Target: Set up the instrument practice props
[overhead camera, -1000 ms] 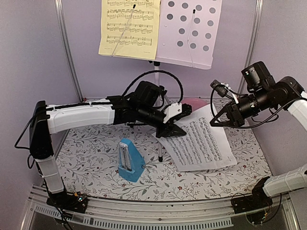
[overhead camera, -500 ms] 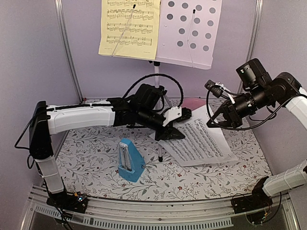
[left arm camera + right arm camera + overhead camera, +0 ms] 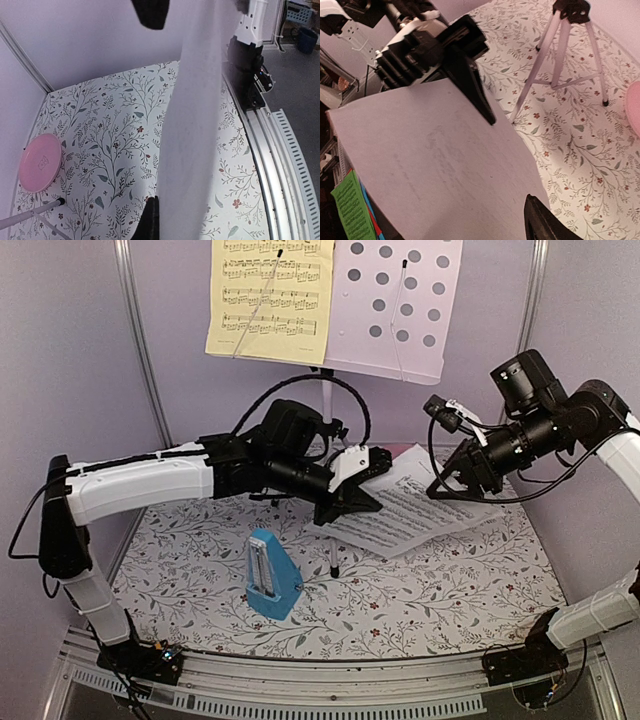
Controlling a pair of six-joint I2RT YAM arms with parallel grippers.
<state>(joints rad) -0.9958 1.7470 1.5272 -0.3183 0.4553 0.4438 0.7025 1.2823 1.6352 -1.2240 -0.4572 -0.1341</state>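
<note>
- The left gripper (image 3: 352, 502) is clamped shut on the near-left edge of the white sheet of music (image 3: 420, 510). It holds that side clear of the floral-patterned table (image 3: 450, 610), probably to carry the sheet up to the stand. In the top view the left arm reaches long and almost level across the middle of the table, its fingers pointing right and slightly down.
- The right gripper (image 3: 452, 485) sits at the sheet's far right edge, its forearm angled down and to the left. Whether it is pinching the paper cannot be told.
- At the back, the pale perforated music stand (image 3: 400, 310) carries the yellow sheet of music (image 3: 270, 295) on its left half. The right half is bare, and the white sheet likely belongs there. The blue pyramid-shaped metronome (image 3: 270, 575) stands upright at the front left, apart from both arms.
- In the left wrist view the sheet is a pale blurred band running between the dark fingers (image 3: 150, 220). The pink round plate (image 3: 40, 162) lies on the table beyond.
- In the right wrist view the sheet's underside fills the lower left, with the left gripper nipping its far edge. One dark fingertip (image 3: 540, 220) shows beside the near corner and its partner is hidden. The silver tripod legs (image 3: 560, 55) stand behind.
</note>
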